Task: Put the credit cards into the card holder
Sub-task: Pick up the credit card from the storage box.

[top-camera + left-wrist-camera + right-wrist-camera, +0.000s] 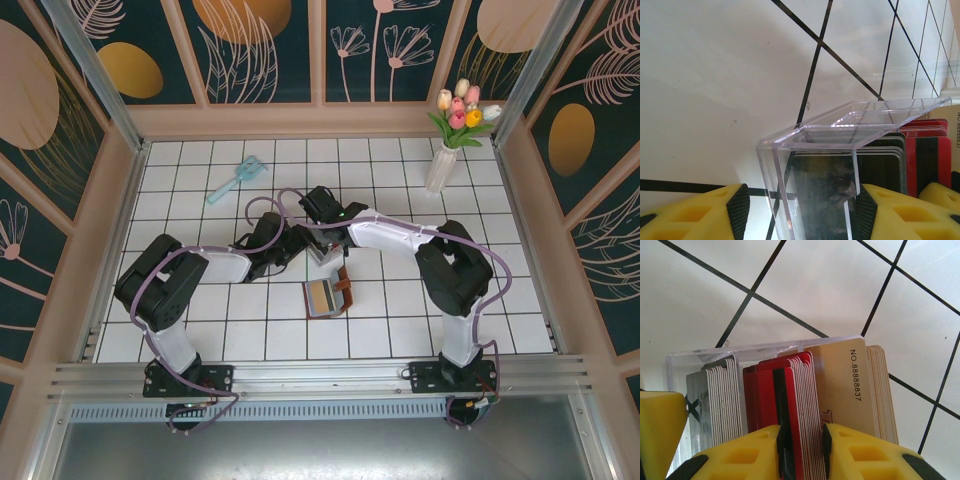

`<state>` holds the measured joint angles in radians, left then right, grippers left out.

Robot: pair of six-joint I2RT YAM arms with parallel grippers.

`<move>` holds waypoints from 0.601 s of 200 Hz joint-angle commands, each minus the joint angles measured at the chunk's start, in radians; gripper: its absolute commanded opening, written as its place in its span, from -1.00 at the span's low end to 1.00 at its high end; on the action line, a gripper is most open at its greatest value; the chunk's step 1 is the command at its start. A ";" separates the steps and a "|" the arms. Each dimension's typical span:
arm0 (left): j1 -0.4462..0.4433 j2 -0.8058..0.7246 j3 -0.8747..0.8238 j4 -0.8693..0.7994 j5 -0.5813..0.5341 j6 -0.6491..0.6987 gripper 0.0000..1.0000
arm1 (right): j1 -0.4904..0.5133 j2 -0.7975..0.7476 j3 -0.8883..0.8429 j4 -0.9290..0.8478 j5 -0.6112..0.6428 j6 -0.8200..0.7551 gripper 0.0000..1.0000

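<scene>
The credit cards stand on edge in a clear tray (765, 347): grey ones (720, 400), red ones (760, 400) and tan ones (845, 390). My right gripper (803, 432) reaches down from above with its pads open on both sides of a bunch of red cards. My left gripper (802, 200) straddles one end of the tray (840, 125). Its right pad is against the wall and its left pad stands a little apart. The card holder (322, 298) lies open on the table just in front of both grippers.
A light blue scoop (236, 180) lies at the back left. A white vase of tulips (445, 165) stands at the back right. Panelled walls enclose the tiled table on three sides. One yellow finger of the left gripper (660, 435) sits by the tray's end.
</scene>
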<state>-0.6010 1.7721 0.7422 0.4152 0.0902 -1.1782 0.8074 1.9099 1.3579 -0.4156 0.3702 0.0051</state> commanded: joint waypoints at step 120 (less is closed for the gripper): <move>0.001 0.024 -0.009 -0.056 0.006 0.017 0.18 | -0.020 -0.071 -0.009 -0.023 0.049 -0.003 -0.64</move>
<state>-0.6010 1.7729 0.7425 0.4152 0.0982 -1.1778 0.8051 1.8870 1.3567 -0.4160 0.3843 0.0051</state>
